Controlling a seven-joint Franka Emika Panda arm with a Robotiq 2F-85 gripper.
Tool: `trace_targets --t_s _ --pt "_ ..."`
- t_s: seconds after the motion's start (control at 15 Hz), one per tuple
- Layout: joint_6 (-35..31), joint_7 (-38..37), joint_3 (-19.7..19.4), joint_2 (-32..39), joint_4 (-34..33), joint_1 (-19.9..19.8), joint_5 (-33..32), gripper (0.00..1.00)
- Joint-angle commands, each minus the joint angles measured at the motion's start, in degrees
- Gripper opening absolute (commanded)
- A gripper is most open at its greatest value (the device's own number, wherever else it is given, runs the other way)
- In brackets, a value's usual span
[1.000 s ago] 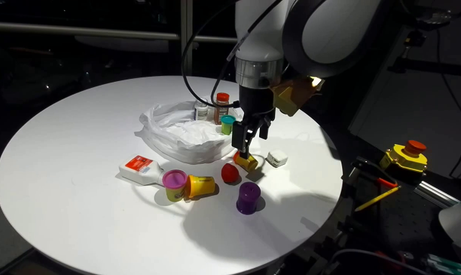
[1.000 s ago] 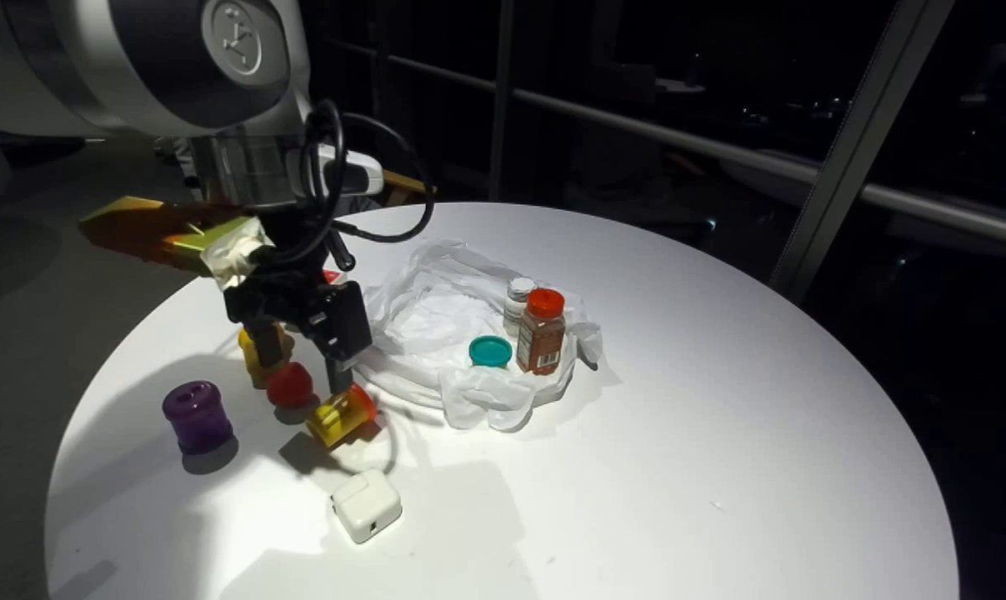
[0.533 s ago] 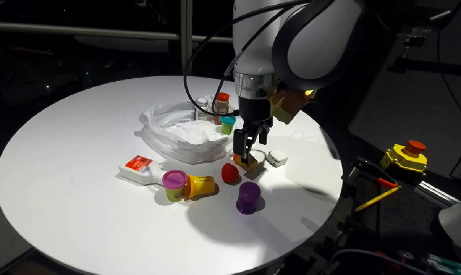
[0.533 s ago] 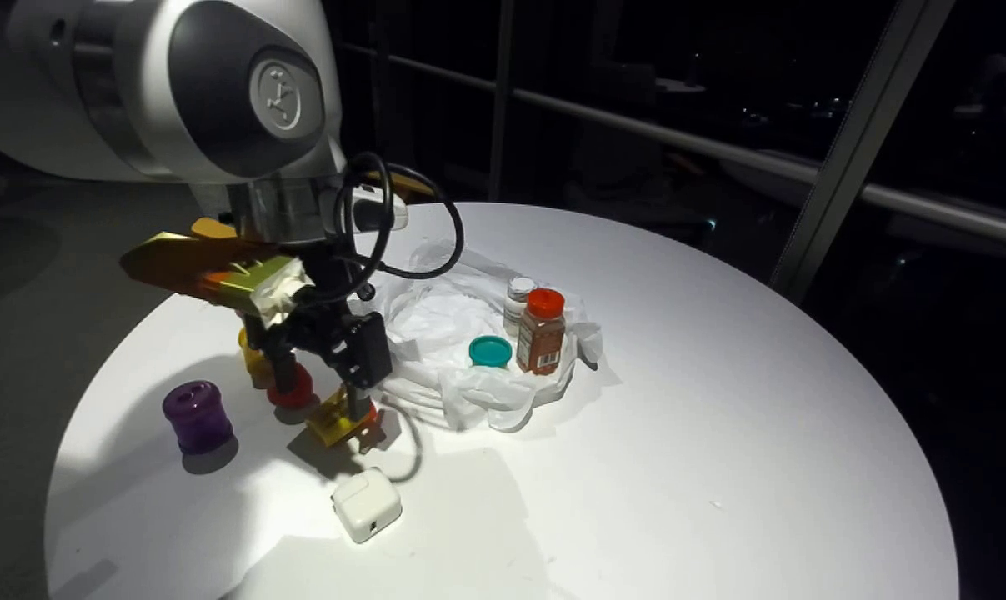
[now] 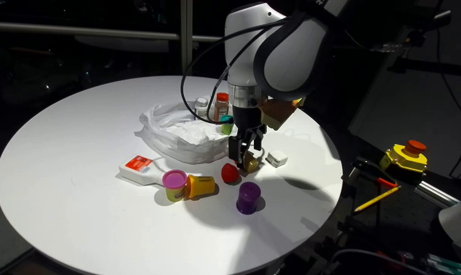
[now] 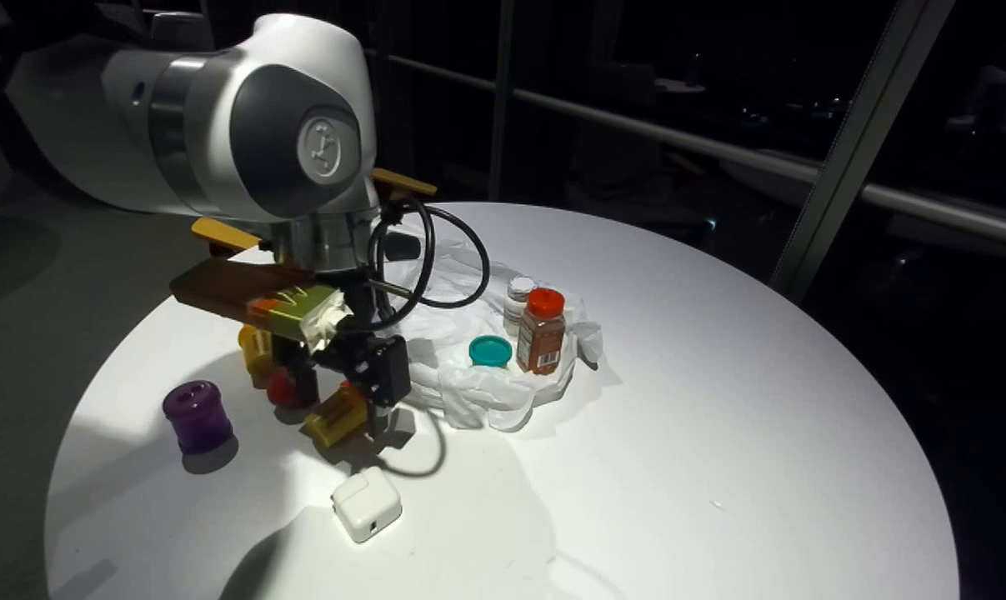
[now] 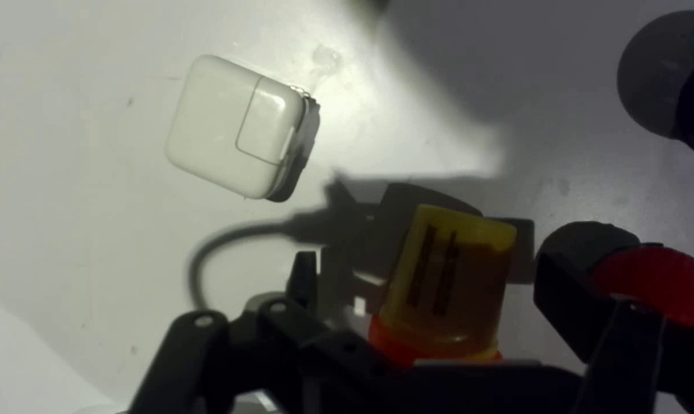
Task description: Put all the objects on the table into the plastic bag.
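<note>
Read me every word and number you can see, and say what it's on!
None is clear enough to read.
Red-capped bottle: print too small.
White-capped bottle: print too small.
White bottle lying down: print too small.
Pink-lidded cup: print too small.
Yellow cup in the wrist view: dark print, blurred.
Other yellow cup: print too small.
Robot arm: round emblem, nothing readable.
</note>
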State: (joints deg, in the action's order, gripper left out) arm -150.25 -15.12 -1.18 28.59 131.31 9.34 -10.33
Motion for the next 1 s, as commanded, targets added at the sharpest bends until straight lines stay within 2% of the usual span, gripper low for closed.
trace_targets --t_s 0.0,0.13,0.4,0.6,0.67,0.8,0.93 --pt "0.82 2.97 0.75 2.51 -2.87 -1.15 2.85 0.68" --pt "0.75 3.09 0.37 1.89 -2.57 -0.84 3.0 0.49" --pt "0.53 1.4 -1.65 -1.73 -0.26 0.07 1.73 0.21" --pt "3.05 -0.17 -3.69 -6.79 0.32 1.49 -0.33 0.19" --pt "5.76 0.03 -3.71 -8.23 -0.86 1.77 -0.82 0.19" --pt "11.66 1.76 -2.02 -10.16 -3.82 0.86 -0.3 0.19" --pt "16.66 2.57 -0.71 -8.48 -9.89 0.13 0.15 0.19"
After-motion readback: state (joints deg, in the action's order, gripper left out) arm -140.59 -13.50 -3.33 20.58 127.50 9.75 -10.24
